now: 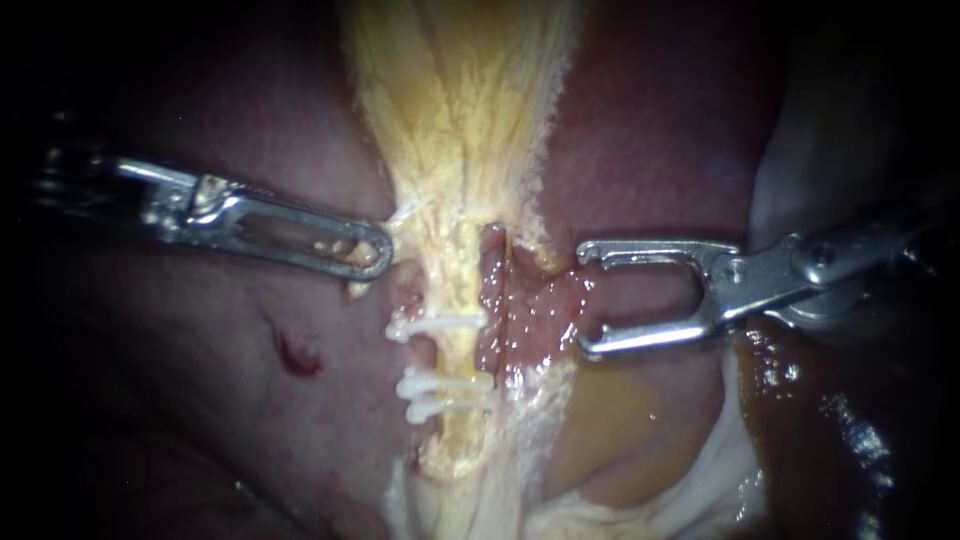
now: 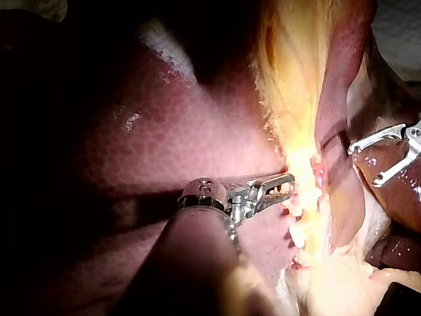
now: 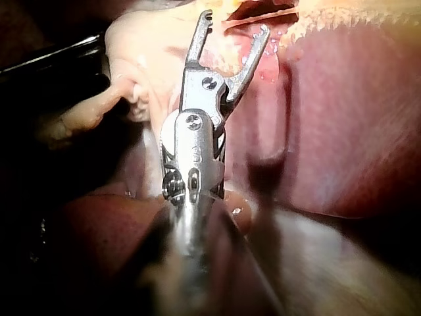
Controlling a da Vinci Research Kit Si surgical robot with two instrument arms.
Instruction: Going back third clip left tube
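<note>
**Location.** The pale yellow, cord-like left tube runs down the middle of the endoscope view. It lies just beside the wet, reddish right tube, and both lie over the dark red liver. Three small white plastic clips sit across the left tube — one standing apart above, a close pair below (which was set last cannot be told).

**Instruments.** The slender steel right instrument has its two hooked jaws spread wide with nothing between them. Its tips are just beside the right tube and clear of the clips. The slender steel left instrument lies with its tip against the fringe of the fibrous yellow tissue above the clips. Whether it grips that fringe cannot be told.

**Handling, as judged.** The left tube looks soft, wet, slippery and easily torn. The clips look light and stiff, and appear latched. Withdrawing calls for no hold on either. If the left tube must be steadied, the fringe beside it is the place — never a clip, nor the bare stretch between clips.

**Risk.** A spread hooked tip may snag the right tube on the way out.
</note>
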